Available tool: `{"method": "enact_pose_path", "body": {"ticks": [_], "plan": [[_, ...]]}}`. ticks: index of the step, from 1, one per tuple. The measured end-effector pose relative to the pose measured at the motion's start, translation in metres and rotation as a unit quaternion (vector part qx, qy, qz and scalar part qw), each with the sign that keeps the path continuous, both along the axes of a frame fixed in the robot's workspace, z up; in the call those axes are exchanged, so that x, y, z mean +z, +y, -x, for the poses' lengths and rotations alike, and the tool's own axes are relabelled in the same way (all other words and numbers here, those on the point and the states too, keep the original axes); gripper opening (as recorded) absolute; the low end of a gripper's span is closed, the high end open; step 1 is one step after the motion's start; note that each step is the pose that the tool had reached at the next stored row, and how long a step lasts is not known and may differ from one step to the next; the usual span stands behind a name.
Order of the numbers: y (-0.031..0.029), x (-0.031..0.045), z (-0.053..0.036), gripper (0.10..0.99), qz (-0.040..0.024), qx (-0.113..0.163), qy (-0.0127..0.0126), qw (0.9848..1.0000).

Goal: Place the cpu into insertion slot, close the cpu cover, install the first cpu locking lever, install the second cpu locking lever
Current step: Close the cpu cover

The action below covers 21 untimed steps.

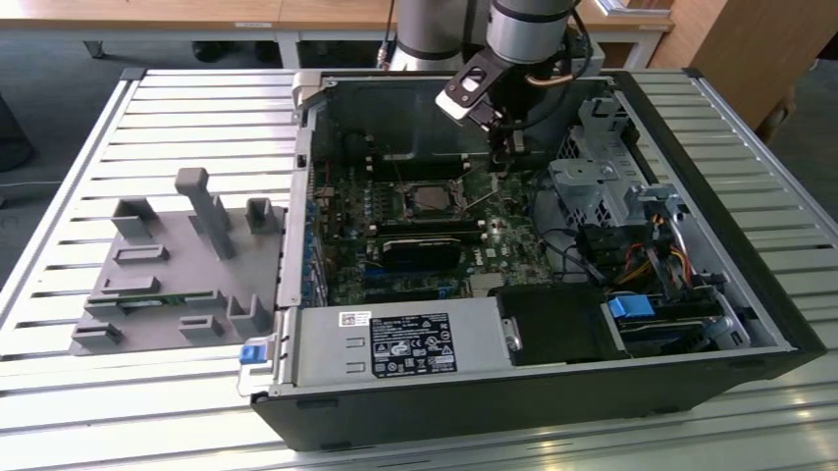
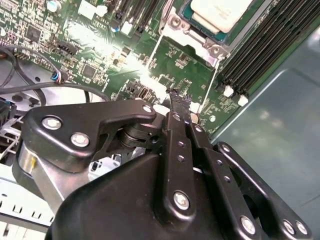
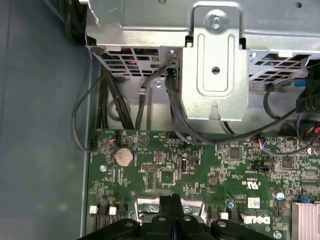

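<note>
The cpu (image 2: 220, 12) shows its pale silver top, lying in the insertion slot (image 1: 430, 199) on the green motherboard. The cpu cover (image 2: 196, 37), a silver metal frame, lies around the chip. Two thin wire levers (image 2: 152, 57) run from the frame's corners toward my gripper. In the exterior view one thin lever (image 1: 481, 200) slants up beside the socket on the exterior view's right. My gripper (image 1: 508, 147) hangs just above the board on that side of the socket. Its black fingers (image 2: 177, 115) are pressed together with nothing between them; both wrist views show this.
The open case (image 1: 733, 294) has a drive cage (image 3: 215, 75) with cables close by the gripper. Black memory slots (image 2: 260, 50) run beside the socket. A black heat-sink block (image 1: 422, 250) sits in front of it. A grey fixture tray (image 1: 171, 265) lies at the exterior view's left.
</note>
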<state>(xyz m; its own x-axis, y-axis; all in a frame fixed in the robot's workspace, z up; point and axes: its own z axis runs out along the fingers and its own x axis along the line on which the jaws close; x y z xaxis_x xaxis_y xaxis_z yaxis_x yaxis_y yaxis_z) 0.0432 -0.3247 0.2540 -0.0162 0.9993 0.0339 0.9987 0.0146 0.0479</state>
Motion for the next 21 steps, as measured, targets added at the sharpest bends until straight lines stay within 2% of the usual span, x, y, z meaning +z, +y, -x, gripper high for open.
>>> {"method": "enact_pose_path", "body": {"ticks": [12,21], "plan": [[0.0035,-0.0018,-0.0109,0.106,-0.0001,0.0,0.0001,1.0],[0.0047,-0.0047,-0.0217,0.106,0.0006,0.0,0.0014,1.0]]}}
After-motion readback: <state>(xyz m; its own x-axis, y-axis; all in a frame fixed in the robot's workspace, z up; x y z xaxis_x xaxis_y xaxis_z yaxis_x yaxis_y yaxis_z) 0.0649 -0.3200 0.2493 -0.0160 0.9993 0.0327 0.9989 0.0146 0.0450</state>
